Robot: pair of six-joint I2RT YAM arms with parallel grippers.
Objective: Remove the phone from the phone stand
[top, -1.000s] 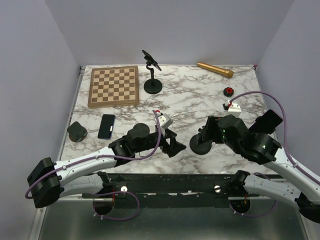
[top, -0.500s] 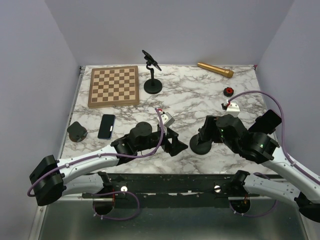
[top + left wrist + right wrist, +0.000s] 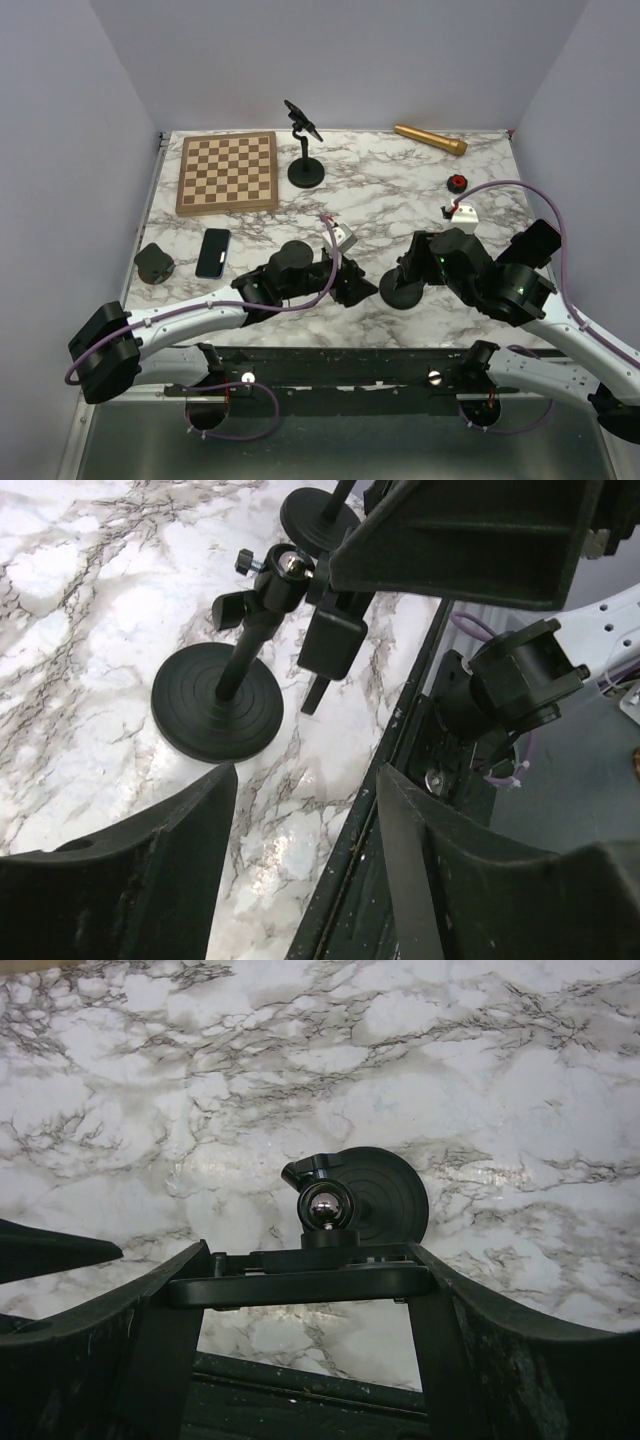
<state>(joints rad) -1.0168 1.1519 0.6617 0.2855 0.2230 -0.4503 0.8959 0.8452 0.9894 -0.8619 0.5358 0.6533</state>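
We count on the marbled surface [image 3: 380, 200]:
- Phone stands, two: the far phone stand [image 3: 305, 172] by the far edge, the near phone stand [image 3: 402, 291] toward the near edge.
- Phone [image 3: 212, 252], one, flat, toward the left edge.
- Chessboard [image 3: 228, 171], one, at the far left corner.
- Brass-coloured rod [image 3: 430, 138], one, by the far edge.
- Small red item [image 3: 457, 182], one, near the right edge.
- Small black lump [image 3: 155, 262], one, at the left edge.

Bright, even light fell from overhead onto the desk [image 3: 400, 190], leaving soft glare on the marble in both wrist views. The phone stand [image 3: 217, 713] cast only a faint, short shadow. The top view was sharp. The jaws nearest each wrist lens were dark and blurred.
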